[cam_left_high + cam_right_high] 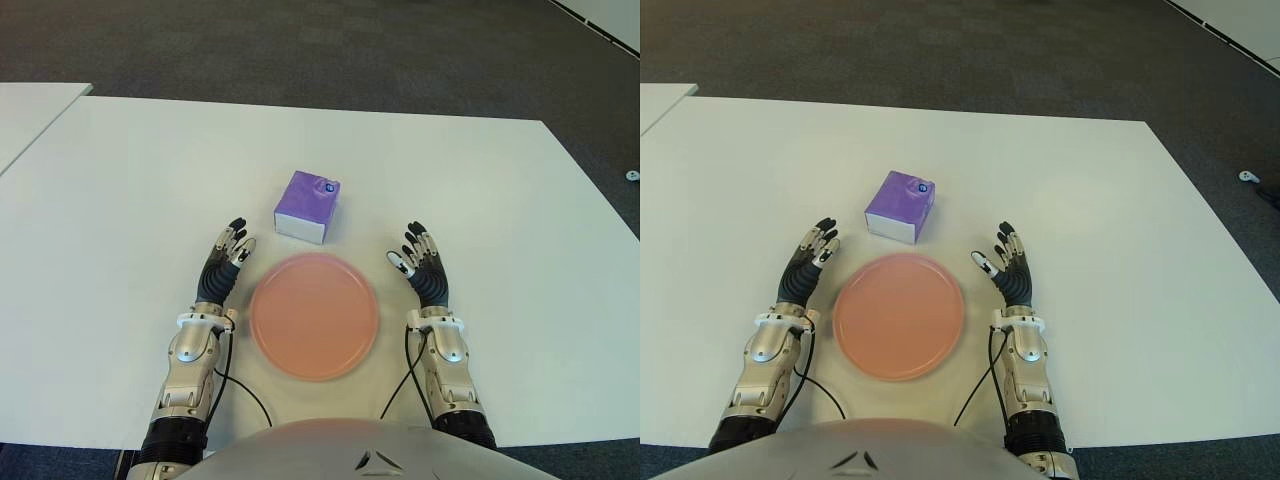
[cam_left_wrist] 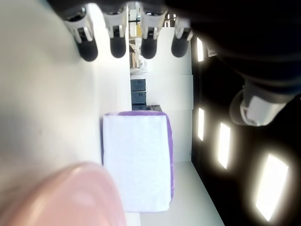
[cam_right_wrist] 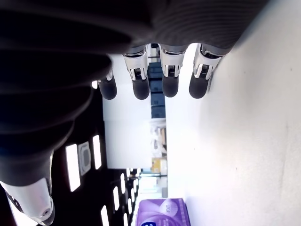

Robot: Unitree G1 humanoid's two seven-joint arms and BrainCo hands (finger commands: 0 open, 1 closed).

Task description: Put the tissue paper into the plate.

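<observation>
Big white rectangular table point(image 1: 120, 200) out front, dark grey carpet floor point(image 1: 300, 40) beyond the far edge. Round salmon-pink plastic plate point(image 1: 313, 315) sitting flat close to the near edge, nothing in it. Small purple cube-shaped pack of tissue paper point(image 1: 307, 206) with a white side panel just past the plate's far rim, on the table, close to the plate but not touching it, angled a bit. So not in the plate yet. Left robot hand with black fingers and a silver wrist point(image 1: 224, 258) showing just to the left of the plate, fingers pointing away toward the far side, straight and slightly fanned, holding nothing; can't tell if it's actually touching the table. Left wrist view backs that up: four black fingertips point(image 2: 118, 44) lined up loose, tissue pack point(image 2: 136, 160) ahead of them, blurry pink plate edge point(image 2: 70, 197) in one corner. Right robot hand of the same black-and-silver build point(image 1: 423, 262) showing just right of the plate, mirror pose, fingers point(image 3: 170, 82) extended and relaxed, empty too. Corner of the purple pack point(image 3: 162, 213) visible in the right wrist view, well clear of that hand. Black cables point(image 1: 240, 385) trailing from both wrists back toward the body.
</observation>
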